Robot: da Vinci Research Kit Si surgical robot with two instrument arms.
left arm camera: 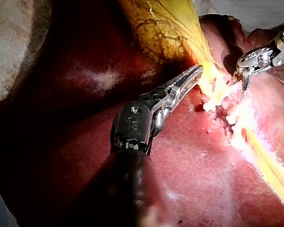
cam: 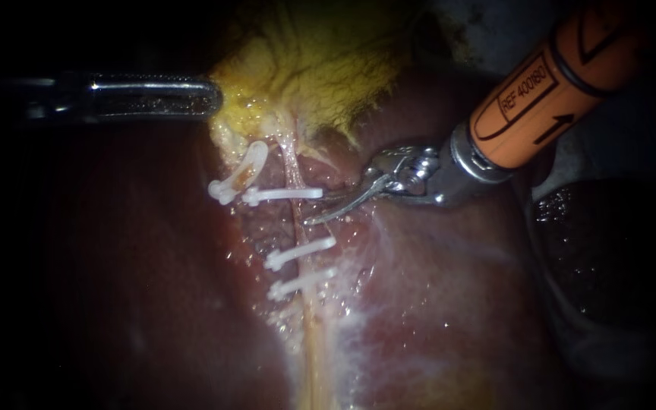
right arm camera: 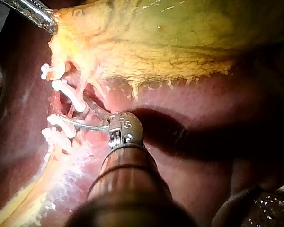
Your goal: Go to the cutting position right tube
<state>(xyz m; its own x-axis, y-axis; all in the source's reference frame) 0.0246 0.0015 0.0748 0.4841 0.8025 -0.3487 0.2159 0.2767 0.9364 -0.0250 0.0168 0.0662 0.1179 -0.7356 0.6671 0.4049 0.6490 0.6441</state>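
A thin pale tube [cam: 303,228] runs down from the yellow gallbladder [cam: 320,68] over the liver [cam: 457,304]. One white clip [cam: 282,194] crosses it high up and two clips [cam: 301,253] lie lower. My right instrument [cam: 316,209] comes in from the upper right. Its curved blades stand open just right of the tube, in the gap between the upper and lower clips. The right wrist view shows the same blades [right arm camera: 73,109] spread beside the clips. My left instrument [cam: 214,99] is shut on the gallbladder's fatty edge, above the clips.
A further curved white clip [cam: 241,171] sits on tissue left of the tube. A dark glistening mass [cam: 601,250] lies under the right instrument's orange shaft [cam: 556,91]. Liver surface spreads around the tube on both sides.
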